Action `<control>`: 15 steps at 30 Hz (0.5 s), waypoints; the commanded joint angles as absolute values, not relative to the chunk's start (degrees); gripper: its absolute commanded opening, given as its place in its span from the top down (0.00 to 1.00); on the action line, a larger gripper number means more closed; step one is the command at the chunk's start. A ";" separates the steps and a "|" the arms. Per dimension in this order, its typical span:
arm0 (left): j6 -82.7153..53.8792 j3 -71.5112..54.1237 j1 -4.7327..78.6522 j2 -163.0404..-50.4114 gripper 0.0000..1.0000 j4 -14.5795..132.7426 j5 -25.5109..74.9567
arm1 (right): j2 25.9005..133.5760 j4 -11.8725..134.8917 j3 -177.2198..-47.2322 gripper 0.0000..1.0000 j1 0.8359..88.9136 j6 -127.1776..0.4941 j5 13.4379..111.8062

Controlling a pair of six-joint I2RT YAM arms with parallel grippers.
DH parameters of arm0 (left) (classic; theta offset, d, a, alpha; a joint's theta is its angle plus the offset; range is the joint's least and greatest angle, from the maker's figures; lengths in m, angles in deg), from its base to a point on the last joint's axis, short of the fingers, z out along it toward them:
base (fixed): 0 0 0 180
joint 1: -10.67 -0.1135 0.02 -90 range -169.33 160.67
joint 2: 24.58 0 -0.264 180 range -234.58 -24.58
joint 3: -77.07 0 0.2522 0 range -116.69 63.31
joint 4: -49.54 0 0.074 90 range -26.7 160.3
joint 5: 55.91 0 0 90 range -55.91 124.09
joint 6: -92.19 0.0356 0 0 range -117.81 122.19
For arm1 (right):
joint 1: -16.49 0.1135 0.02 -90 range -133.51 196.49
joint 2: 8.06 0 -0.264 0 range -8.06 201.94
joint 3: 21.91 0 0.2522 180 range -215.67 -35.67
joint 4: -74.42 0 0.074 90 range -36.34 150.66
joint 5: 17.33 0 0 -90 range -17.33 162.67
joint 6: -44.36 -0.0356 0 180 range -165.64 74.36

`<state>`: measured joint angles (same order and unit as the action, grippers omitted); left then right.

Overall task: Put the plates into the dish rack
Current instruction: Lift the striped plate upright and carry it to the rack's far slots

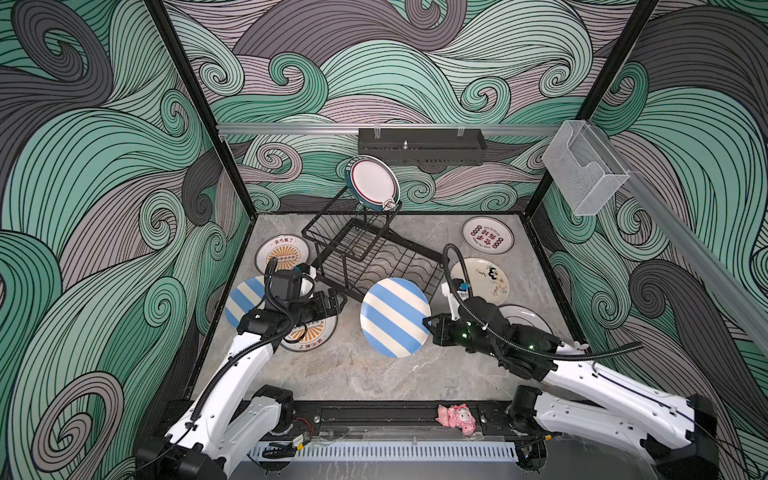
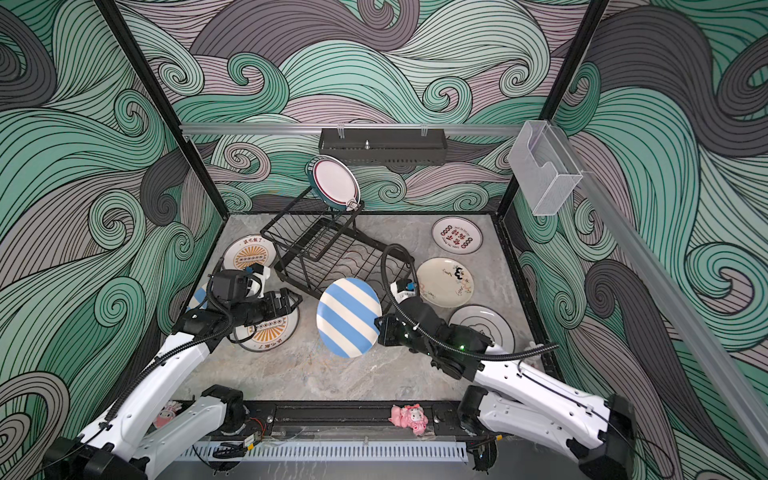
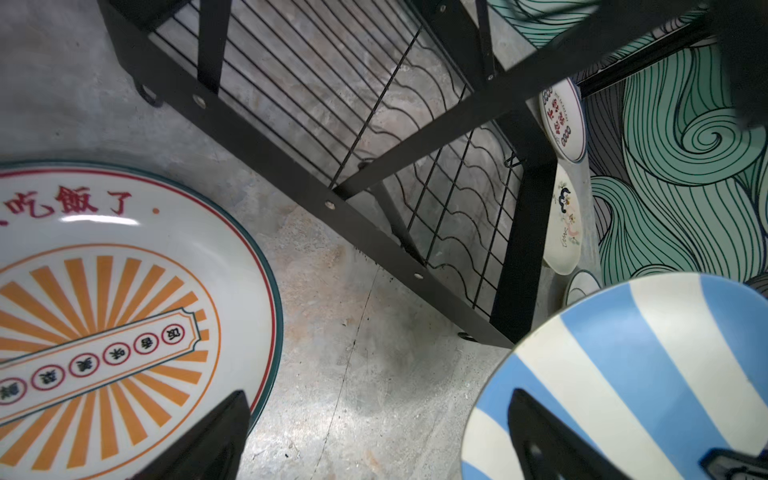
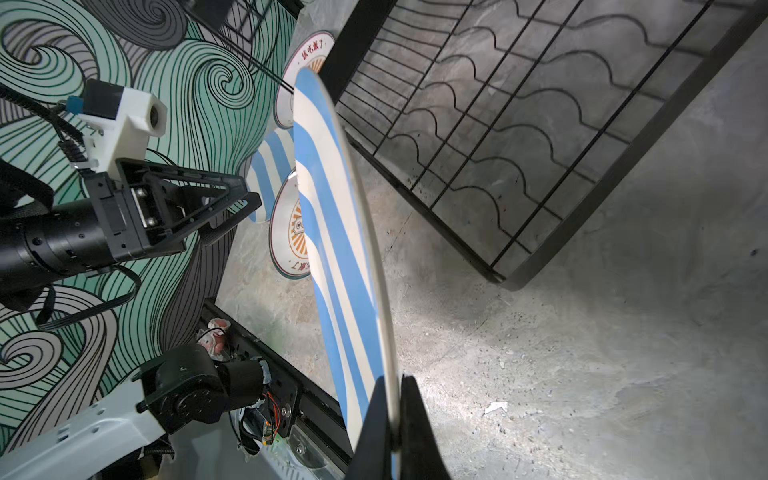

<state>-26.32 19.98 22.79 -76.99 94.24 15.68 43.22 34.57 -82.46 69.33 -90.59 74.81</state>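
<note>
A black perforated tray [image 1: 422,145] hangs from the back wall's rail [image 1: 291,129], a silver-grey mesh box [image 1: 582,174] is mounted on the right-hand wall, and a pink plush toy [image 1: 457,417] lies just past the grey counter's [image 1: 374,374] near edge.

Black wire dish rack [image 1: 349,243] set askew on tabletop [image 1: 374,374]: one plate racked, one raised, six flat.
Racked: green-rimmed plate [image 1: 372,181], on edge at top far end. Just before rack's near corner: blue-striped plate [image 1: 395,318], tilted near upright, off the surface. Left of rack: sunburst plate [image 1: 282,251], second striped plate [image 1: 243,301], second sunburst plate [image 1: 309,338]. Right of rack: red-lettered plate [image 1: 487,235], doodle plate [image 1: 488,276], flower-outline plate [image 1: 528,316].
</note>
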 commanded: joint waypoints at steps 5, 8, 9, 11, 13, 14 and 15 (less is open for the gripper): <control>-25.45 14.22 22.52 -82.99 0.01 88.96 12.72 | 49.94 28.92 -100.67 1.00 50.21 -73.47 58.68; -27.16 13.16 23.60 -88.91 0.01 87.32 12.12 | 55.38 28.87 -108.04 1.00 42.04 -69.24 52.99; -26.59 11.76 24.08 -91.19 0.02 88.88 12.29 | 57.13 28.79 -110.70 1.00 40.21 -66.99 51.87; -25.97 10.77 25.48 -94.57 0.02 89.15 13.41 | 60.02 29.31 -114.87 1.00 37.78 -63.40 51.76; -25.73 11.33 27.22 -96.46 0.01 86.34 14.87 | 63.02 30.53 -119.20 1.00 36.90 -59.54 52.86; -25.82 11.59 27.81 -96.99 0.02 85.15 15.62 | 64.77 30.62 -121.45 1.00 36.74 -57.95 52.91; -25.76 11.80 28.48 -97.57 0.01 83.76 16.64 | 66.33 31.56 -123.86 1.00 36.70 -56.33 52.44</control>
